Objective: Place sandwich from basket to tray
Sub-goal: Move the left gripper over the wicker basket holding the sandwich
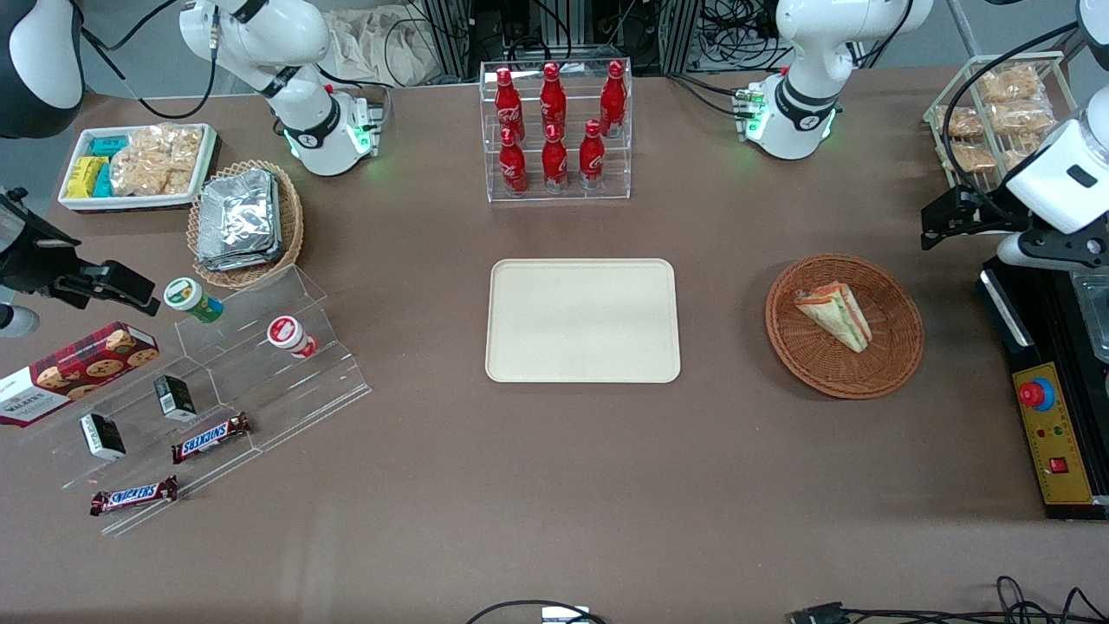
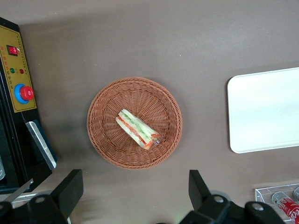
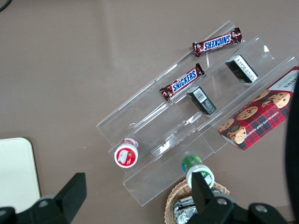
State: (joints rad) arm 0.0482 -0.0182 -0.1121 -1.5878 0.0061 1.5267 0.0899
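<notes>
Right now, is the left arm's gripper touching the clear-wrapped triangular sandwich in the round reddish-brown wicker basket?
Apart. The left wrist view shows the open gripper hanging high above the basket, with bare table between its fingers and the sandwich.

The sandwich (image 1: 836, 315), a clear-wrapped wedge of pale bread showing red, orange and green layers, is lying on its side inside the round reddish-brown wicker basket (image 1: 892, 355). The flat cream-beige tray (image 1: 582, 321) is sitting bare well apart from the basket, toward the parked arm's end of the table.
</notes>
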